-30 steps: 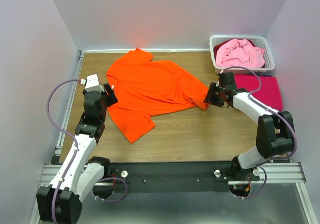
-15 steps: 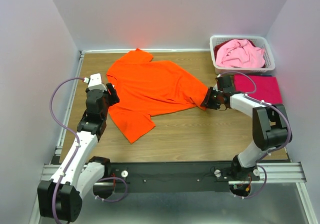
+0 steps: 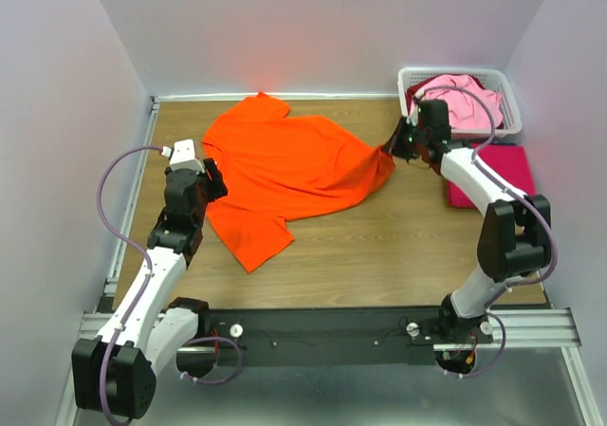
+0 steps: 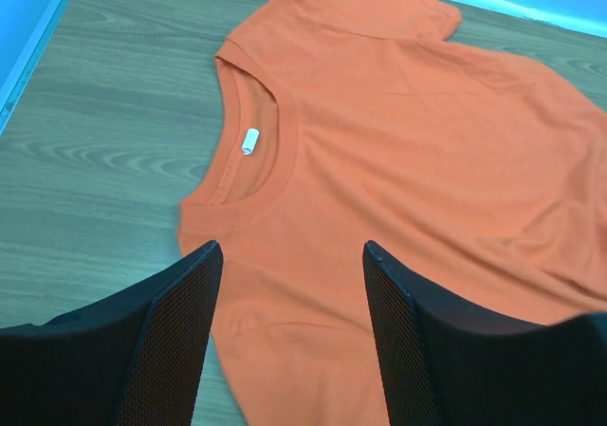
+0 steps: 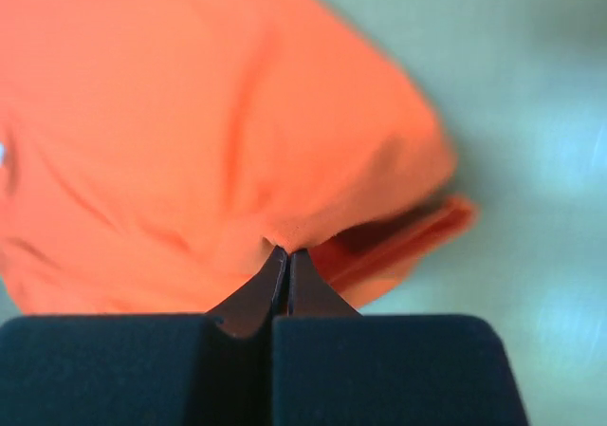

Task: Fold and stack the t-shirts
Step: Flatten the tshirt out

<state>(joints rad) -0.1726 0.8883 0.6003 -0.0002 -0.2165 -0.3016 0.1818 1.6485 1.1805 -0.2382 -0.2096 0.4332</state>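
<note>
Light in the overhead view is bright, soft and even; shadows on the brown wood-grain table (image 3: 379,246) are faint and soft-edged. The pale lavender walls (image 3: 313,27) carry a reddish glow just behind the bright orange cloth t-shirt (image 3: 294,165). The left wrist view is sharp across the shirt but cool-tinted, the wood grey-green; the black mesh-faced fingers (image 4: 171,341) of the left hand (image 4: 291,248) are slightly soft. The right wrist view is blurred: cloth folds smear, the table is a washed-out pale green with bright patches, and only the dark pinched fingers (image 5: 256,298) of the right hand (image 5: 286,252) look fairly crisp.
</note>
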